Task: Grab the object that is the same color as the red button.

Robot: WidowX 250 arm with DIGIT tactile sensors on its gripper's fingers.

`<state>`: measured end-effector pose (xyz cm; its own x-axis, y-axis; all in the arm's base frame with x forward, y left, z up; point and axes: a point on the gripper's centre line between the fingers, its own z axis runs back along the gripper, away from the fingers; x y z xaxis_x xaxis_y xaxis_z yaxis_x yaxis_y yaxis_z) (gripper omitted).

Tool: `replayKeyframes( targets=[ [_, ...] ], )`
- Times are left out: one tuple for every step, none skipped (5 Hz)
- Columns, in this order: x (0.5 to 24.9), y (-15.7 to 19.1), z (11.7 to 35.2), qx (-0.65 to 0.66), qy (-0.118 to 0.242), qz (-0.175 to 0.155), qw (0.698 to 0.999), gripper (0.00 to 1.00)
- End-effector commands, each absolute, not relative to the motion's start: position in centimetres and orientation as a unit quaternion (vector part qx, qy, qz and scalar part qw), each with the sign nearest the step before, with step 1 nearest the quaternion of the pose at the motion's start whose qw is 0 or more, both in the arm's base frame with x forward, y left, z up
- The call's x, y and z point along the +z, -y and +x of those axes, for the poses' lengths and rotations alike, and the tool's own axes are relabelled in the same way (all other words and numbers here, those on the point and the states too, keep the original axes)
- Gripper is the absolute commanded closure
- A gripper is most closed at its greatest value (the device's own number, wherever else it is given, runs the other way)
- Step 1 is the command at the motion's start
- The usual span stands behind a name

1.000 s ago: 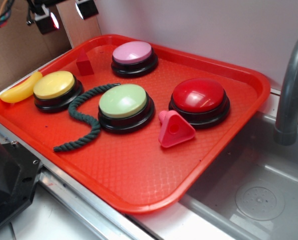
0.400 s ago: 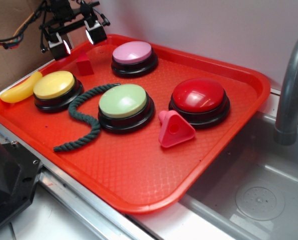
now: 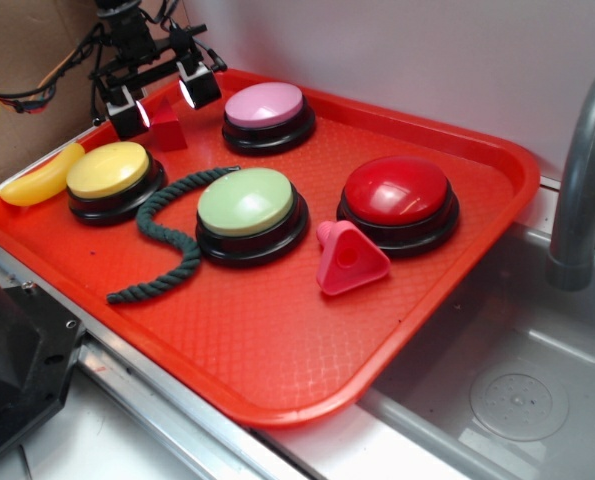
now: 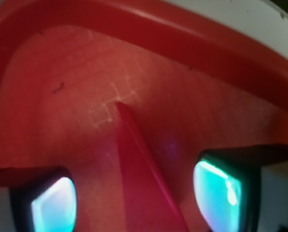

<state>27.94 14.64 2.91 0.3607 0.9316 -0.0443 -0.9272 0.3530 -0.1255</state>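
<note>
The object, a small dark red block with a pointed top [image 3: 167,124], stands near the back left corner of the red tray [image 3: 277,360]. My gripper [image 3: 164,100] hangs right over it, open, one finger on each side of the block's top. In the wrist view the block [image 4: 141,174] rises between my two glowing fingertips [image 4: 216,191] with a gap on both sides, so nothing is gripped. The red button [image 3: 397,200], a glossy dome on a black base, sits at the tray's right side.
On the tray also stand a pink button [image 3: 267,112], a yellow button [image 3: 110,178] and a green button [image 3: 249,210]. A dark green rope [image 3: 167,235] curls by the green one, a pink triangular piece [image 3: 349,260] lies in front. A yellow banana [image 3: 39,180] rests on the left rim. A sink [image 3: 517,390] and faucet [image 3: 582,190] are at right.
My gripper has come down and slightly right from above the tray's back left corner. It now straddles the dark red block. Nothing else has moved.
</note>
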Motion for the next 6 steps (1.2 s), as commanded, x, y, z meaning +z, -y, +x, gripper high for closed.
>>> replayKeyframes(
  targets=[
    [3.3, -15.2, 27.1, 0.579, 0.044, -0.072, 0.811, 0.80],
    [3.3, -15.2, 27.1, 0.581, 0.049, -0.082, 0.808, 0.94],
    [3.1, -15.2, 27.2, 0.582, 0.050, -0.077, 0.808, 0.95],
    [4.8, -15.1, 27.1, 0.584, 0.055, -0.085, 0.805, 0.99],
    [8.0, -15.1, 26.5, 0.571, 0.077, -0.103, 0.811, 1.00],
    [11.2, -13.8, 25.6, 0.531, 0.101, -0.114, 0.833, 1.00]
  ],
)
